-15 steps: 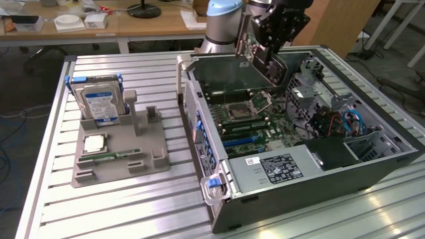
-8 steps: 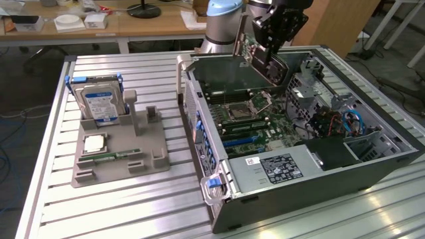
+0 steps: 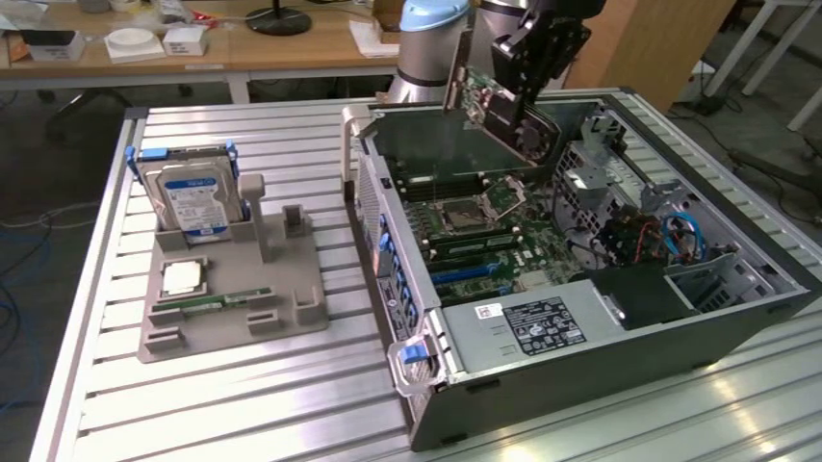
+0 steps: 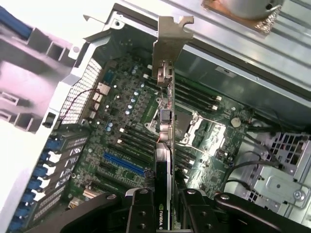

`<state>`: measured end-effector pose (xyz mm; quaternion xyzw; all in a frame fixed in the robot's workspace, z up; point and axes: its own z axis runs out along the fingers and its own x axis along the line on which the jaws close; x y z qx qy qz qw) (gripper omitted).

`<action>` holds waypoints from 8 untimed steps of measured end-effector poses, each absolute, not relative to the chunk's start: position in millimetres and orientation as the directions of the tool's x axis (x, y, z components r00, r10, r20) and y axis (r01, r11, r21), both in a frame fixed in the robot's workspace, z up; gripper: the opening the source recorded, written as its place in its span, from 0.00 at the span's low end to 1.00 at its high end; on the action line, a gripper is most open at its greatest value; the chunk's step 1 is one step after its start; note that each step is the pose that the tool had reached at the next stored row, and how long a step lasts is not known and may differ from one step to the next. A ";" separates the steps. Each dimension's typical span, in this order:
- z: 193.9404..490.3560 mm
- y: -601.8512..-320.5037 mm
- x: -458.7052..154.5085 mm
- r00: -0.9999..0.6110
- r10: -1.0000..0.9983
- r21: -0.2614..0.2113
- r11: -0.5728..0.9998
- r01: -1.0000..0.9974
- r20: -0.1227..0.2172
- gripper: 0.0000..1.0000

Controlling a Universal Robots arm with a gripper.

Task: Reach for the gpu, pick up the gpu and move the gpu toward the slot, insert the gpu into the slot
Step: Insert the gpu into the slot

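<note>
My gripper (image 3: 525,91) hangs over the far end of the open computer case (image 3: 719,332), shut on the gpu (image 3: 495,125). The card is a dark board with a silver end bracket, held upright and clear above the green motherboard (image 3: 514,252). In the wrist view the gpu (image 4: 166,121) appears edge-on between the two black fingers (image 4: 141,213) of the gripper (image 4: 167,216), bracket end pointing away. Below it lie the motherboard's long narrow card slots, among them a blue slot (image 4: 124,165) (image 3: 465,272). The card touches none of them.
On the exterior view's left, a grey holder (image 3: 295,318) carries a blue-labelled hard drive (image 3: 192,197), a processor chip (image 3: 183,277) and a memory stick (image 3: 212,301). Inside the case are the processor socket (image 3: 469,214), a power supply (image 3: 533,322) and cables (image 3: 675,236).
</note>
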<state>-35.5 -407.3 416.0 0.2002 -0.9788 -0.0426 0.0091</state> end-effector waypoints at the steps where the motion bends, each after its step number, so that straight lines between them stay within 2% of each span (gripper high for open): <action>1: 416.0 -407.3 -35.6 -0.913 -0.407 0.087 0.910 -0.406 0.001 0.26; 8: 415.6 -407.5 -35.6 -0.867 -0.498 0.087 0.864 -0.496 0.001 0.26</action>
